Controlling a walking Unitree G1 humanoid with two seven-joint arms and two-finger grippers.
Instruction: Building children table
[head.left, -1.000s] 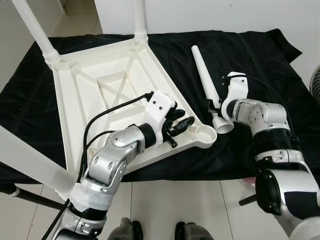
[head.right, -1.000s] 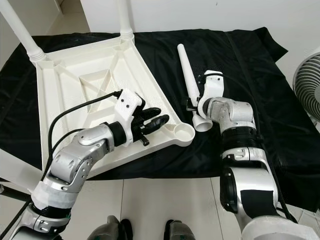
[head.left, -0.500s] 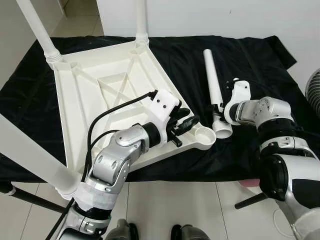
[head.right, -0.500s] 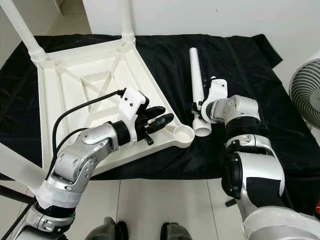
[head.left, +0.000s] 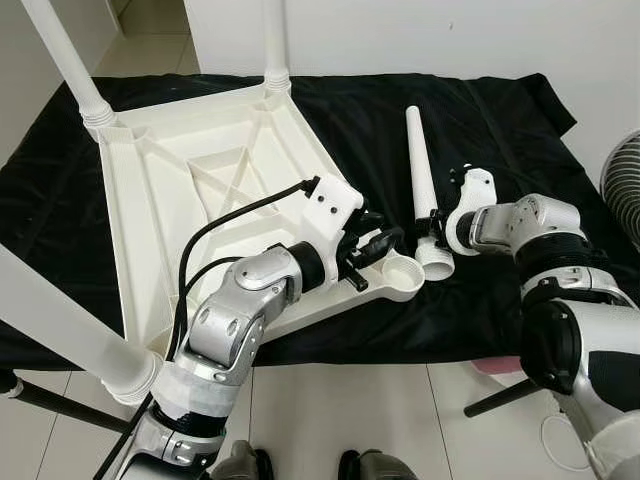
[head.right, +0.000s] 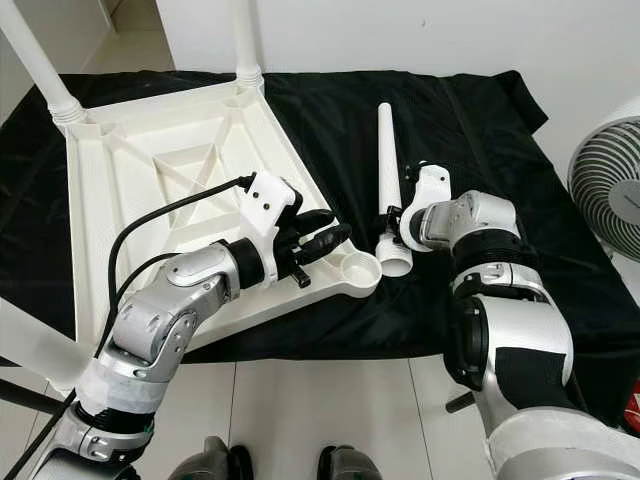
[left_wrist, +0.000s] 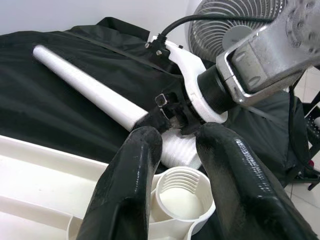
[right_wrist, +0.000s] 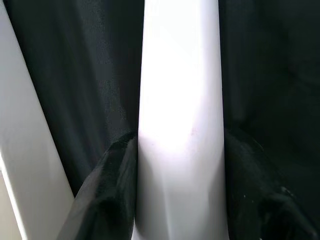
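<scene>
A black cloth (head.left: 500, 130) covers the low surface in front of the robot, running from 9 o'clock across to 3 o'clock. On it, taking up the left half, lies the white children's table (head.left: 200, 190) turned upside down, its ribbed underside facing up. Three legs are already fitted: two stand up at the far corners, one at 11 o'clock (head.left: 60, 60) and one at 12 o'clock (head.left: 275, 45), and a third (head.left: 70, 325) rises at the near corner at 8 o'clock. The fourth corner, near the middle of the scene, carries an open round socket (head.left: 403, 272) with nothing in it; the left wrist view shows its threaded rim and bare bottom.

The loose table leg (head.left: 421, 180) lies on the cloth just beside that corner toward 3 o'clock, its narrow tip pointing to 12 o'clock and its wide ribbed end close to the socket but apart from it. The right pincer (head.left: 432, 228) is clenched around this leg near the wide end, a finger on either side of the shaft. The left pincer (head.left: 372, 246) hovers over the table's edge just short of the socket, its fingers (left_wrist: 131, 185) spread and grasping nothing.

A fan (head.right: 606, 180) stands at 3 o'clock.
</scene>
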